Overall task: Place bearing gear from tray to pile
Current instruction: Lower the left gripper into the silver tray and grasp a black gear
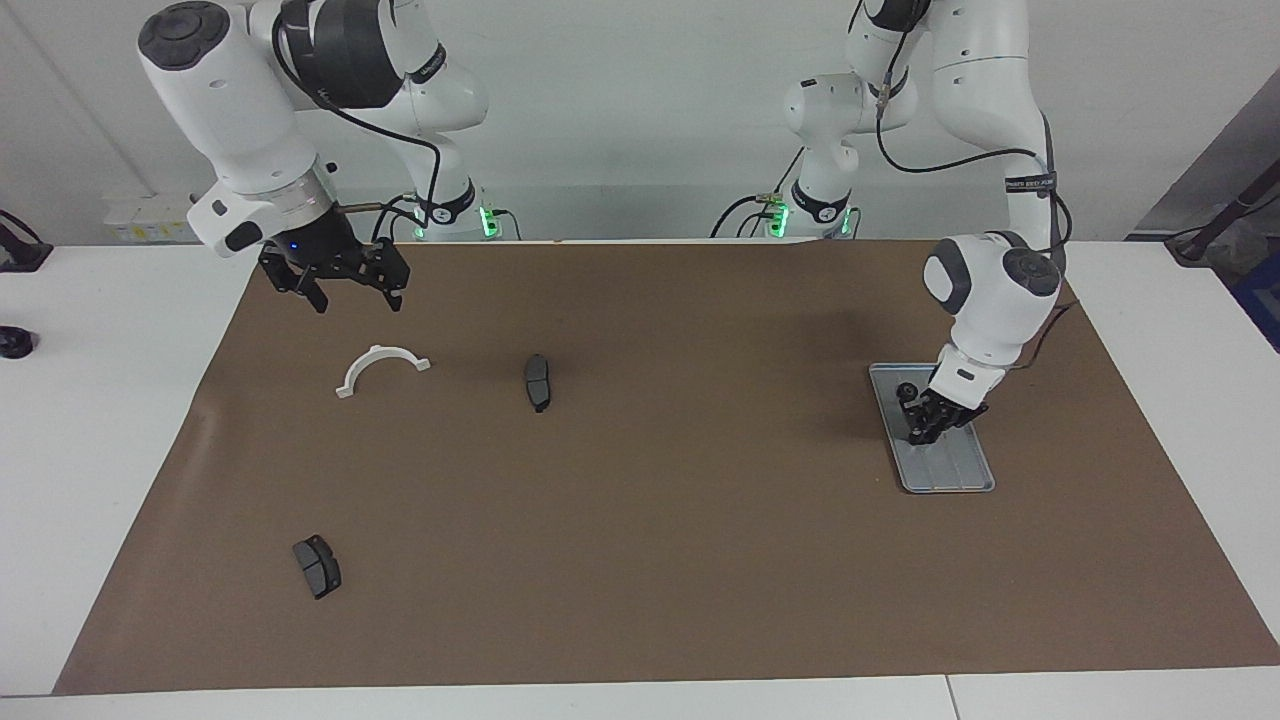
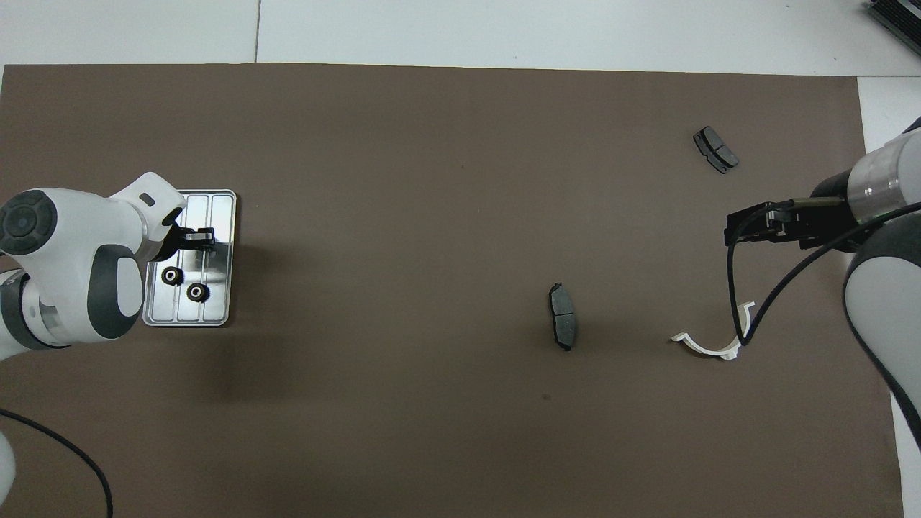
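The silver grooved tray [image 1: 950,470] [image 2: 217,208] lies on the brown mat at the left arm's end of the table. Two black bearing gears [image 2: 171,275] [image 2: 196,292] sit in its half nearer the robots; the facing view shows one gear [image 1: 906,390]. My left gripper [image 1: 918,434] [image 2: 203,238] hangs low over the middle of the tray, shut, and no gear shows between its tips. My right gripper [image 1: 357,297] [image 2: 741,226] waits open above the mat at the right arm's end. The pile is out of view.
A white half-ring bracket [image 1: 382,366] [image 2: 712,344] lies under the right gripper's side of the mat. One dark brake pad [image 1: 537,381] [image 2: 563,314] lies mid-mat, another [image 1: 317,565] [image 2: 715,149] farther from the robots.
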